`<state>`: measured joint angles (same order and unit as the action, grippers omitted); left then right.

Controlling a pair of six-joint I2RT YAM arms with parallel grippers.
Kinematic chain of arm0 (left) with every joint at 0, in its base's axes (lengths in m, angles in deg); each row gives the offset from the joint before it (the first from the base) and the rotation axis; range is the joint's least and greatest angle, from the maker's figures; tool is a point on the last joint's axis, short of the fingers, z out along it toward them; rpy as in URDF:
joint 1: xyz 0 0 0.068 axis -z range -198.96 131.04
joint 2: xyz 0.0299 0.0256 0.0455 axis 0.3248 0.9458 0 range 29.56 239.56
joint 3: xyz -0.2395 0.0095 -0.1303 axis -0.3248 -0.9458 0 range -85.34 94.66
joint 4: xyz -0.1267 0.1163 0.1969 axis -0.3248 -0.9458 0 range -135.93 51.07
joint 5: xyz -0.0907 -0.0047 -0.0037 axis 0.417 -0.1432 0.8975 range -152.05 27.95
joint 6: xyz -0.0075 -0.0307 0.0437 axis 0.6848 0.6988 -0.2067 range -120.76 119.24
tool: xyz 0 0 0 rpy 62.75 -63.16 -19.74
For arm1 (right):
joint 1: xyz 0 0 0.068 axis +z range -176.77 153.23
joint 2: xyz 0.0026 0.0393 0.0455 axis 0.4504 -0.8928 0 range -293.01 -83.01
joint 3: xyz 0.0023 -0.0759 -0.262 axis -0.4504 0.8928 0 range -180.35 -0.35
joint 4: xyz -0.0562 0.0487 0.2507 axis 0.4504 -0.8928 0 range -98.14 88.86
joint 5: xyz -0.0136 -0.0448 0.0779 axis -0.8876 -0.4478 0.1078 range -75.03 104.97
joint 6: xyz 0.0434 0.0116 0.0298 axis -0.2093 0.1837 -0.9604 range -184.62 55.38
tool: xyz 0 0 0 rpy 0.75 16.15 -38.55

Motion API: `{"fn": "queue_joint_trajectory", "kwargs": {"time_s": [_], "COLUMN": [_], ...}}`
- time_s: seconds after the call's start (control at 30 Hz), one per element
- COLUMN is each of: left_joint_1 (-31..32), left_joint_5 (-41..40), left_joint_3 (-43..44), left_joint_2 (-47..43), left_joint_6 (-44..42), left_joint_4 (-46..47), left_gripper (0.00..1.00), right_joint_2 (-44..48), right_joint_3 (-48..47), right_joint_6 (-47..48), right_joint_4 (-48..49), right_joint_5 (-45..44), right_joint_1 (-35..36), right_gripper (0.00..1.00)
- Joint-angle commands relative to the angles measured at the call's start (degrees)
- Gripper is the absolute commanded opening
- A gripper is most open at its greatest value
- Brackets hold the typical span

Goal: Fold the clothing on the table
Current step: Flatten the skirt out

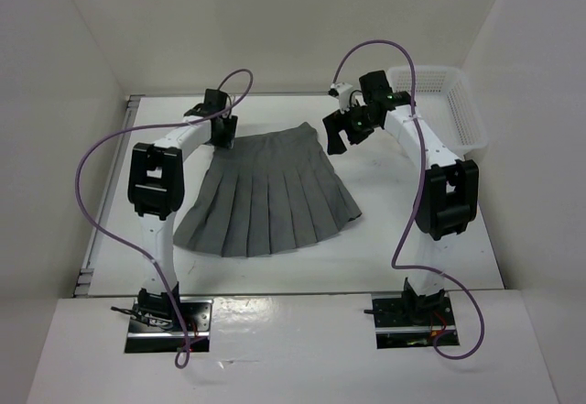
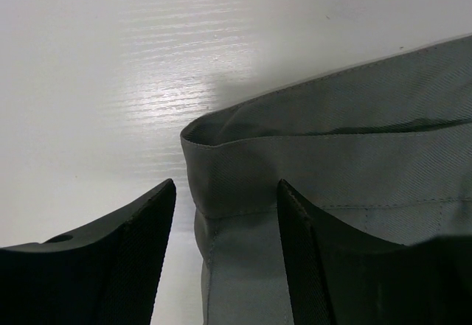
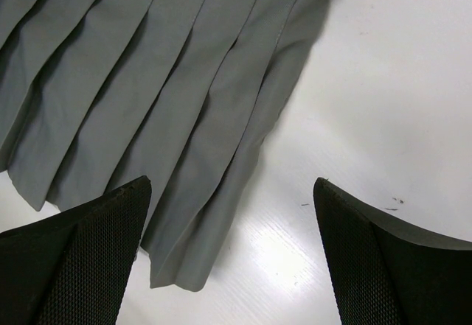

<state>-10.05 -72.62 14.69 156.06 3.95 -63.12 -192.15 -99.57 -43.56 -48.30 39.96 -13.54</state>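
A: Starting near: seeing a plain mid-grey pleated skirt of soft fabric (image 1: 265, 198) spread flat on the large glossy white rectangular tabletop (image 1: 394, 248), roughly mid-table, between the two arms.

B: Confirming. Noting the wide hem (image 1: 261, 244) turned toward the arm bases and the narrow waistband (image 2: 332, 166) on the far side.

A: Next, up to the left gripper (image 2: 226, 185), black and two-fingered. Sitting low at the waistband's left corner, jaws parted, straddling that corner.

B: Agreed. Spotting one finger (image 2: 110, 266) over bare table just beside the fabric edge, the other (image 2: 332, 266) over the cloth. Not pinched by the look of it; can't tell about actual contact.

A: Across to the right gripper (image 3: 231, 181), same black build. Spread wide open, hanging over the table just beside the skirt's right edge, near the waistband end.

B: Seeing pleats under one finger (image 3: 81, 259) and white table under the other.

A: Farthest out, catching a white mesh plastic basket (image 1: 453, 102) in the far right corner, well apart from the skirt.
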Motion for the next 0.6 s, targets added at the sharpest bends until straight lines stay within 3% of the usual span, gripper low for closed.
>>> {"fn": "queue_joint_trajectory", "kwargs": {"time_s": [0.0, 0.33, 0.57], "left_joint_1": [-0.1, -0.1, -1.3], "left_joint_5": [1.1, 2.8, 3.9], "left_joint_3": [2.8, 3.3, 3.3], "left_joint_2": [1.2, 2.4, 0.2], "left_joint_6": [-1.1, -2.2, -2.7], "left_joint_4": [0.4, -0.2, -0.8], "left_gripper": [0.64, 0.46, 0.12], "right_joint_2": [2.1, 2.1, 2.1], "right_joint_3": [-0.4, -0.4, -0.4], "right_joint_6": [0.4, 0.4, 0.4], "right_joint_4": [2.0, 2.0, 2.0], "right_joint_5": [0.3, -0.2, -0.2], "right_joint_1": [-0.2, -0.2, -0.2], "right_gripper": [0.94, 0.94, 0.94]}}
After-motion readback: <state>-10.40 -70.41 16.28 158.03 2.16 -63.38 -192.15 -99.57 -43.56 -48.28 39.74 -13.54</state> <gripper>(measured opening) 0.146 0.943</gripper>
